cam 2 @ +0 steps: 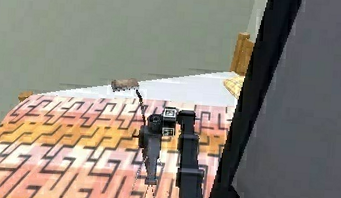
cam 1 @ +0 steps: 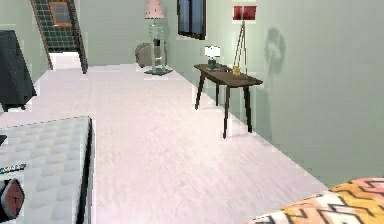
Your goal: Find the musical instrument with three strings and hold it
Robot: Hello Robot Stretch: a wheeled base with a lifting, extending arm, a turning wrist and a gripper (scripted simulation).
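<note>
Looking out to the arm's side, find the gripper [cam 2: 152,151] at the far end of the dark arm [cam 2: 188,173], with two white marker squares [cam 2: 169,117] just right of the jaws. Cannot tell the state of the jaws: spread, pressed together or pinching something (dark metal against a busy pattern). Behind the jaws and all around them, see a bed cover [cam 2: 65,140] in an orange, pink and black maze pattern. Up and to the left of the jaws, near them at the cover's far edge, note a small brown-grey thing [cam 2: 126,84], too small to name. Farther out beyond the jaws, make out a pale strip [cam 2: 194,87] and then a grey-green wall [cam 2: 103,27]. To the right of the jaws, just beside the arm, see a tall dark panel [cam 2: 298,116], and past its top edge a wooden piece [cam 2: 244,52]. Cannot tell where the three-stringed instrument is; cannot match any shape near the jaws to it. Turning to the forward view, find a like-patterned cloth [cam 1: 340,205] in the bottom right corner, a grey mattress [cam 1: 45,160] at the lower left, a dark side table [cam 1: 228,78] by the wall with a red-shaded lamp [cam 1: 244,13] on it, and a brownish rounded thing [cam 1: 143,55] at the far wall beside a floor lamp [cam 1: 154,12]; cannot place these relative to the jaws.
</note>
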